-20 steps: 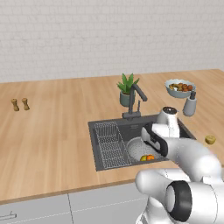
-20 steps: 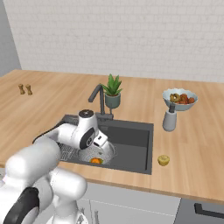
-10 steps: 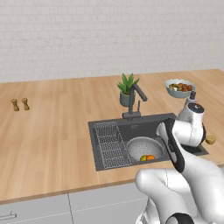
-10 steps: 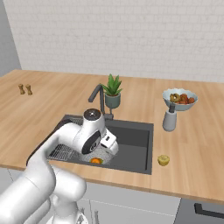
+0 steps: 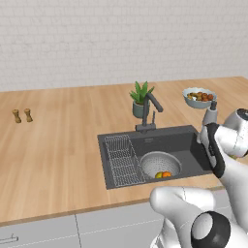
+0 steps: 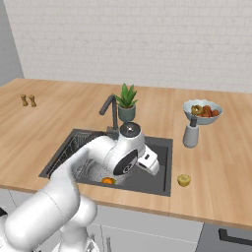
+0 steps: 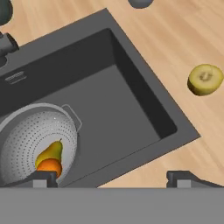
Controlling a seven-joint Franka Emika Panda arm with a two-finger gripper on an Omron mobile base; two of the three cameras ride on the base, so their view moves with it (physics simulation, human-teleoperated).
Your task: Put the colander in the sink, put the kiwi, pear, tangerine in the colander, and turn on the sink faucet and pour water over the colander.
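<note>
Fingers [image 7: 47, 178] of my gripper [image 7: 112, 178] stand spread wide, holding nothing, above the sink [image 7: 131, 94]. Beyond them the colander [image 7: 26, 135] sits in the basin with the pear [image 7: 50, 151] and tangerine [image 7: 47, 166] inside. Farther out, the kiwi [image 7: 204, 80] lies on the counter [image 7: 175, 39].

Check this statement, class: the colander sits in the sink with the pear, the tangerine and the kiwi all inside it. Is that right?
Not quite. The colander does sit in the sink with the pear and the tangerine inside, but the kiwi lies on the wooden counter beside the sink. The hand view shows it.
</note>
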